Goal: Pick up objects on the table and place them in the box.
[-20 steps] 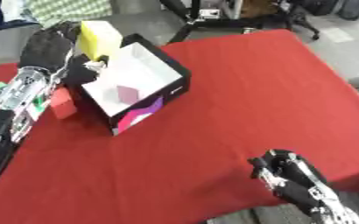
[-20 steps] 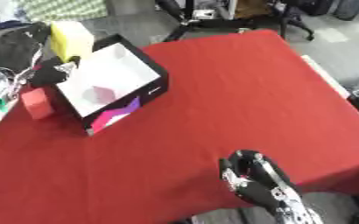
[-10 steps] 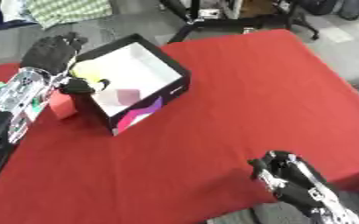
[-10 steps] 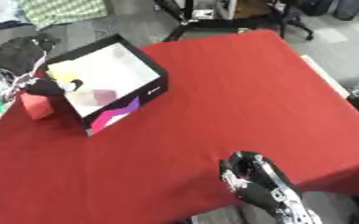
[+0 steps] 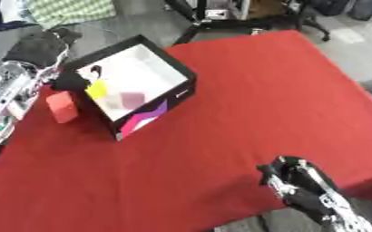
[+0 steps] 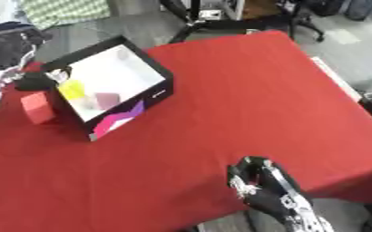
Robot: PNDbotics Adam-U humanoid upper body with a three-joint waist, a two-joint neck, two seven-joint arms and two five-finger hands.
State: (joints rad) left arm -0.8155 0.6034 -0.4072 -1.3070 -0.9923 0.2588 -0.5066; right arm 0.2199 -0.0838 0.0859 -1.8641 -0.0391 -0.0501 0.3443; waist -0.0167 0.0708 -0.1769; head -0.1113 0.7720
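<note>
While the left hand (image 5: 42, 47) hangs with relaxed, spread fingers just beyond the box's far-left corner, a yellow block (image 5: 96, 89) lies inside the black-walled, white-floored box (image 5: 154, 52) beside a pink block (image 5: 132, 98). A second ago that hand held the yellow block above the box. A red cube (image 5: 62, 106) sits on the red tablecloth (image 5: 245, 104) just left of the box. The right hand (image 5: 296, 181), fingers curled and empty, rests near the front edge.
</note>
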